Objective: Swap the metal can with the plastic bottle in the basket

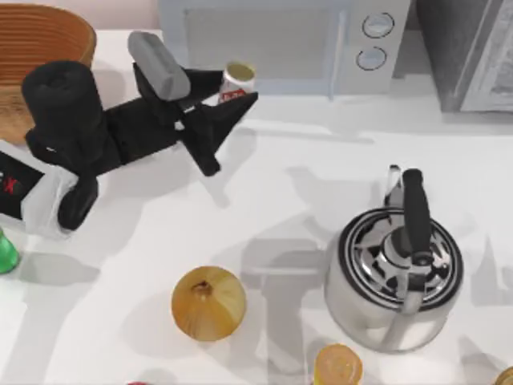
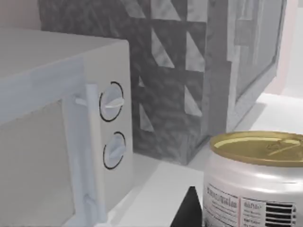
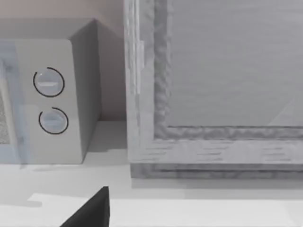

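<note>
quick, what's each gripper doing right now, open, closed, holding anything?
Left gripper: closed, holding the small red-and-white metal can with a gold top, near the white microwave.
Right gripper: cannot be told.

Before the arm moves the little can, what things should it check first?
1. Left gripper around the metal can, fingers either side: ok.
2. Fingers squeezed shut on the can: ok.
3. Can standing upright, gold top level in the left wrist view: ok.
4. Room beside the microwave just behind the can: tight, cannot tell.
5. Basket at the table's far left, near the arm: ok.
6. Plastic bottle out of the basket, at the table's left edge: ok.
</note>
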